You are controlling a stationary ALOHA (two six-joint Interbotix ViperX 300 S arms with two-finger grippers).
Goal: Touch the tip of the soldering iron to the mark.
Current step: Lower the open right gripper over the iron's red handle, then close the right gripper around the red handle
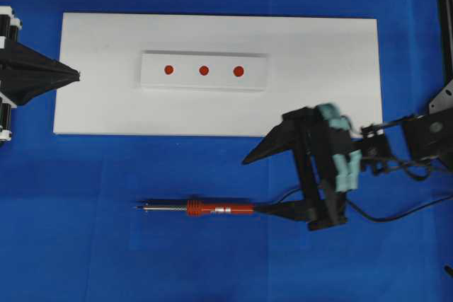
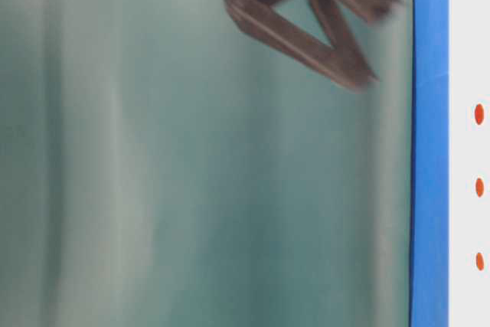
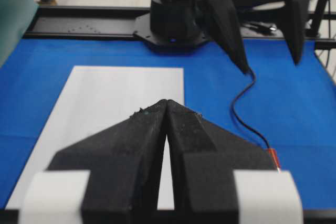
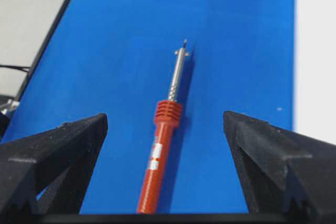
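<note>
The soldering iron [image 1: 212,208] lies flat on the blue cloth, orange-red handle to the right, tip pointing left. My right gripper [image 1: 250,185] is open at the handle's cord end, with the iron [image 4: 163,150] lying between its spread fingers and clear of both. The mark [image 1: 204,71] is the centre red dot of three on a white block [image 1: 205,58], well away from the iron's tip. My left gripper [image 1: 76,74] is shut and empty at the white board's left edge, its tips [image 3: 167,102] pressed together.
The block sits on a white board [image 1: 318,97] on the blue cloth. The iron's black cord [image 3: 242,103] trails toward the right arm's base. The table-level view is mostly a blurred green surface, with dark fingers [image 2: 306,36] at the top and the three dots at its right edge.
</note>
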